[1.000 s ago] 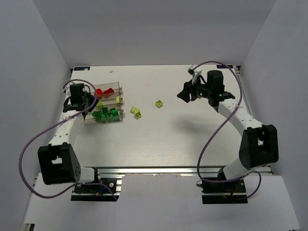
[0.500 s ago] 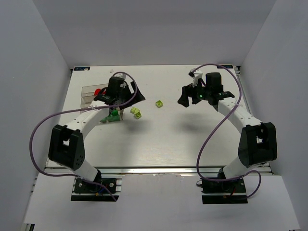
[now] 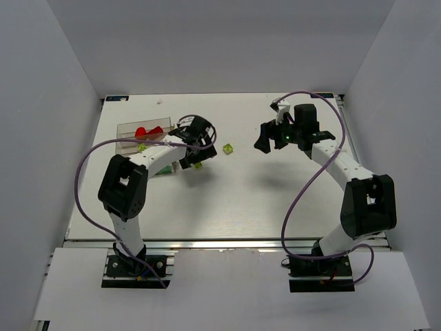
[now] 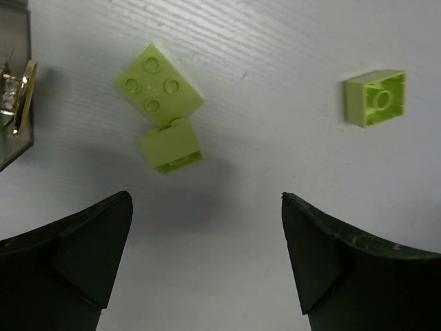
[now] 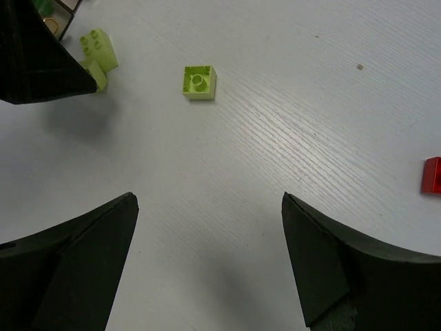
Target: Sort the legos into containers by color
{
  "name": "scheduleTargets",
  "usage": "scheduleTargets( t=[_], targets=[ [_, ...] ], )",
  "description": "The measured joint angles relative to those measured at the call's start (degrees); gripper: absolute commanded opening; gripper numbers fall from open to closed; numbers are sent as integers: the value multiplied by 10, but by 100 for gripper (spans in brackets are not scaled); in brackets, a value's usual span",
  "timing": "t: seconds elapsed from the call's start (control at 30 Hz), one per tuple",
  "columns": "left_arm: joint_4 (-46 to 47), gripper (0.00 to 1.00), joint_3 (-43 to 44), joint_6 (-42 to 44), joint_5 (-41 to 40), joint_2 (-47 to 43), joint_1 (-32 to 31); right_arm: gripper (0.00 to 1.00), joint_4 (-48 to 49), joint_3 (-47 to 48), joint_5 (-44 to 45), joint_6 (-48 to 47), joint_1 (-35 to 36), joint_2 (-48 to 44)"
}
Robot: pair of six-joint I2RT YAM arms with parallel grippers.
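Hovering above two lime bricks [image 4: 160, 86], the left hand [image 4: 205, 201] is spread wide and holds nothing. The two bricks touch, one studs-up and the other tipped on its side against it. They lie on the worktop [image 3: 227, 200] just beside the tray [image 3: 127, 129], which sits near the far-left corner. A third lime brick [image 4: 375, 98] lies upside down a little apart from them, toward the middle of the far half. The right hand [image 5: 207, 201], over the far-right part of the worktop, is likewise spread apart and empty. A red brick [image 5: 433, 176] shows at the edge of its wrist view, well away from the tray. In the tray, red pieces [image 3: 148, 131] lie in the far compartment; the arm hides most of the nearer ones.

The step in hand looks like the left arm's pick-up of a lime brick. Next it would need to drop straight down so the fingers straddle one brick only. Because the pair touches, closing fingers could nudge or catch both; the studs-up one offers flatter sides. From there it goes to whichever compartment takes lime.
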Motion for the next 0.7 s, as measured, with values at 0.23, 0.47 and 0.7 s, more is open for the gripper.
scheduleTargets(
  t=[0.23,0.47,0.7],
  targets=[
    [-37,91,20,-33,-48,40,-7,89,2,0,0,11,0,6],
    [-36,81,40,-45,-76,76,-6,89,6,0,0,21,0,6],
    [-34,64,41,-46,-85,107,-6,89,9,0,0,26,0,6]
  ],
)
